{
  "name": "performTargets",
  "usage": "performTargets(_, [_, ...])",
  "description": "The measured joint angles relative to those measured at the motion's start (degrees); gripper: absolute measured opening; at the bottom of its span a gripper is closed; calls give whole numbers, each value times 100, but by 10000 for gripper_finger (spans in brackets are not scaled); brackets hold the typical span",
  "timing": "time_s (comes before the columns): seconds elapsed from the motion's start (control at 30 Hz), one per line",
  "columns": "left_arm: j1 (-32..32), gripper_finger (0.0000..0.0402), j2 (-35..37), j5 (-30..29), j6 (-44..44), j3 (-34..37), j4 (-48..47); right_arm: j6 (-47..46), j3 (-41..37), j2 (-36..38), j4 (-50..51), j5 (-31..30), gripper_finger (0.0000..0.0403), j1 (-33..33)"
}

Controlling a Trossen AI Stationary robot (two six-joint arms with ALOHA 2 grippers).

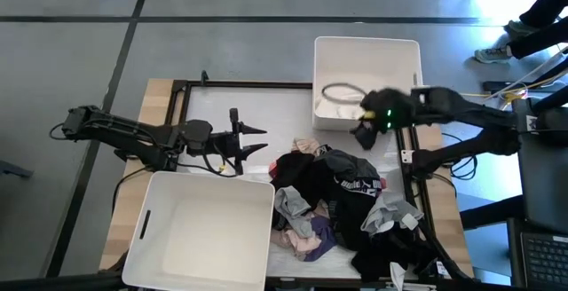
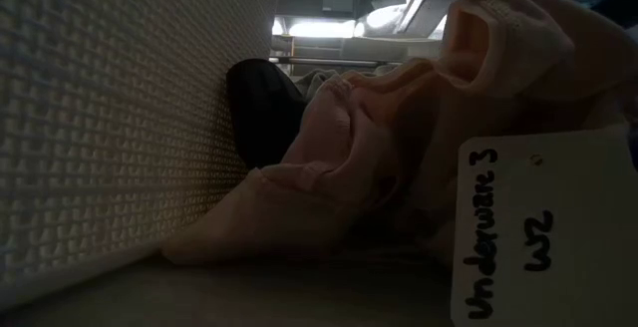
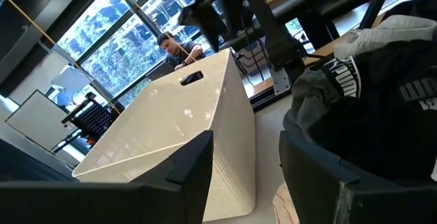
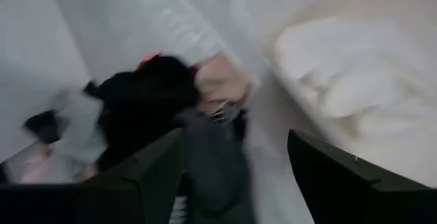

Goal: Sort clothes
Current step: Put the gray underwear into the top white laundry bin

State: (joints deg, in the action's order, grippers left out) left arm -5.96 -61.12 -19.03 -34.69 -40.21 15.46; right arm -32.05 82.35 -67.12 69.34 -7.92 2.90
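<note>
Reading "Underwear 3 W2" on white tag (image 2: 546, 229) beside pink garment (image 2: 379, 158); black garment (image 3: 382, 108) in the pile shows partial white lettering; both end effectors open, empty.

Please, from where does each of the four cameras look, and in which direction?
High: overhead, straight down on table, both arms, clothes pile.
Low: table height, against pink garment, no arm.
Left wrist: past left tool, open, toward far bin.
Right wrist: past right tool, open, at that bin's edge.
Shared: the pile.
</note>
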Motion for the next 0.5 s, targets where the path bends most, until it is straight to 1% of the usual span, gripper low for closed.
performTargets(0.2, [2,159,2,-2,3,-2,6,-1462,0,-537,190,47,259,-1357])
performTargets(0.37, [1,159,2,-2,8,-2,9,-2751,0,-1111,184,476,259,-2339])
performTargets(0.5, [2,159,2,-2,12,-2,17,-3663,0,-1525,191,772,259,-2979])
